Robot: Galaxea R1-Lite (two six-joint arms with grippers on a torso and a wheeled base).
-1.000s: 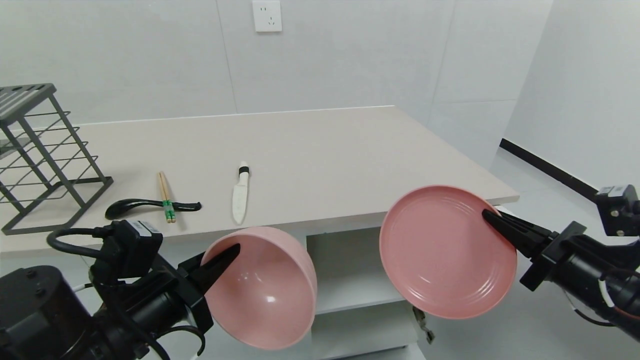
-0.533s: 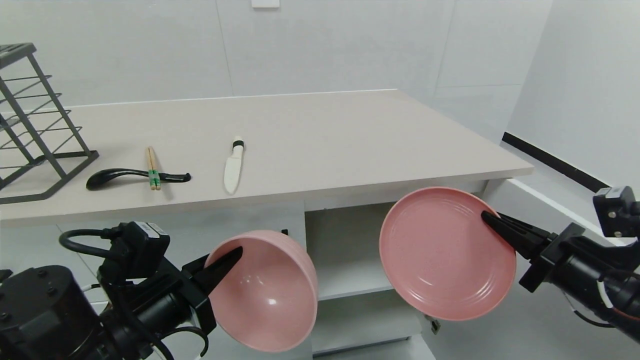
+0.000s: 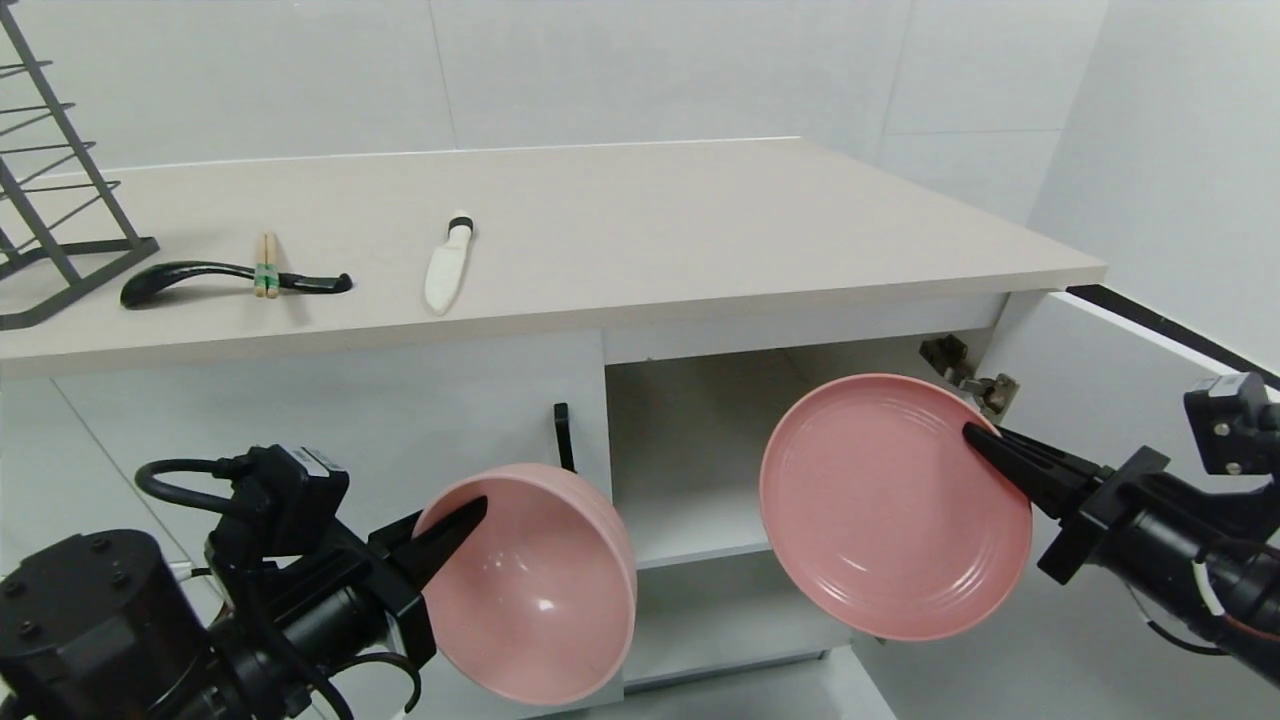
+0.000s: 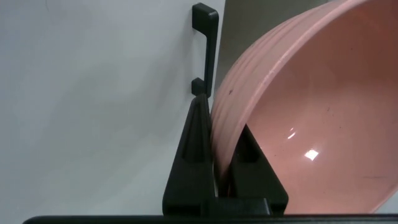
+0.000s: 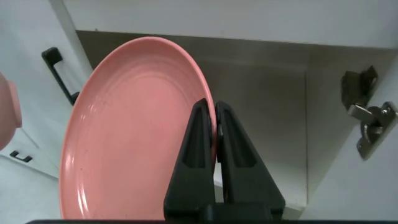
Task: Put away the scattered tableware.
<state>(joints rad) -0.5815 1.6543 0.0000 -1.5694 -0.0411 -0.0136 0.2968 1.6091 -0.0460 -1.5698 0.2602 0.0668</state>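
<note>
- Pinches the pink bowl (image 3: 540, 590) by its rim with the left gripper (image 3: 472, 505), fingers closed tight on the wall. Holds it tipped on its side, in the air before the closed cabinet door (image 3: 400, 400).
- Clamps the pink plate (image 3: 880, 510) at its rim in the right gripper (image 3: 970, 432), fingers narrowed to the rim's thickness. Holds it on edge before the open cabinet compartment (image 3: 690, 520).
- On the countertop (image 3: 700, 220) above, left lying: black spoon (image 3: 200, 278) with chopsticks (image 3: 266, 278) across its handle, white knife (image 3: 447, 270) nearby, wire rack (image 3: 60, 200) at the left end.
</note>
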